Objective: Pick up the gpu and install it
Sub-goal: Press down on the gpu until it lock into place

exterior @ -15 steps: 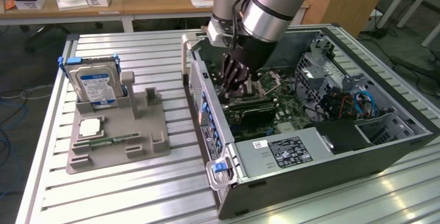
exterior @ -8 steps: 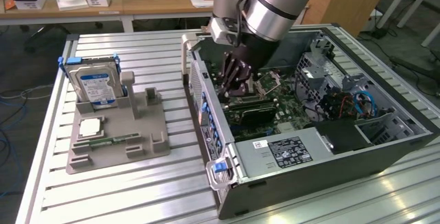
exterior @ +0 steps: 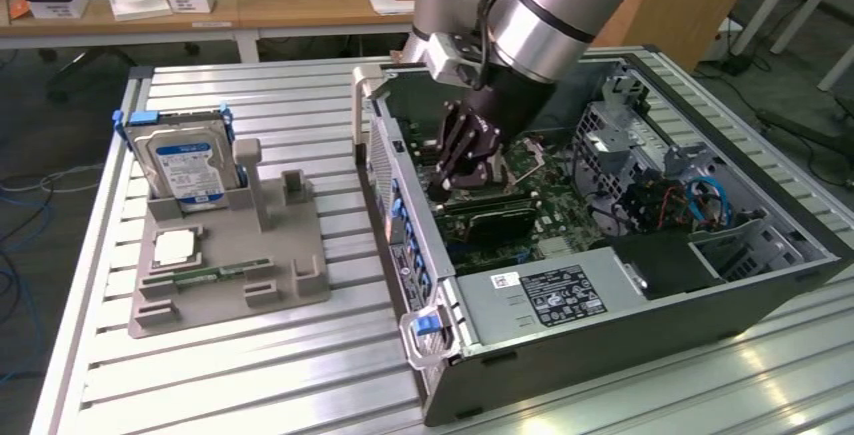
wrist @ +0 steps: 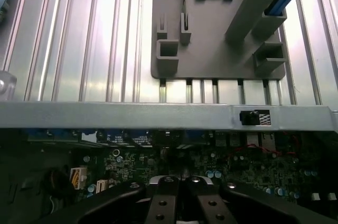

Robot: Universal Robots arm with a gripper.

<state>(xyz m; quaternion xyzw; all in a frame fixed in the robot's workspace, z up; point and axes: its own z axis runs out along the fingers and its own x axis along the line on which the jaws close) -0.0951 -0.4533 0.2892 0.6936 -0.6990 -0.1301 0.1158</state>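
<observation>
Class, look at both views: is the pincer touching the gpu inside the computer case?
Touching. In the exterior view the shut pincer presses down on the dark gpu standing over the motherboard, with no gap between them.

The gpu is a flat, dark rectangular card with a black face, lying inside the open computer case over the green motherboard. It sits low in the case, beside the side wall, with its long edge running along the board.

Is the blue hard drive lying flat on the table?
No, the blue-labelled hard drive stands upright in a slot of the grey holder, as the exterior view shows.
</observation>
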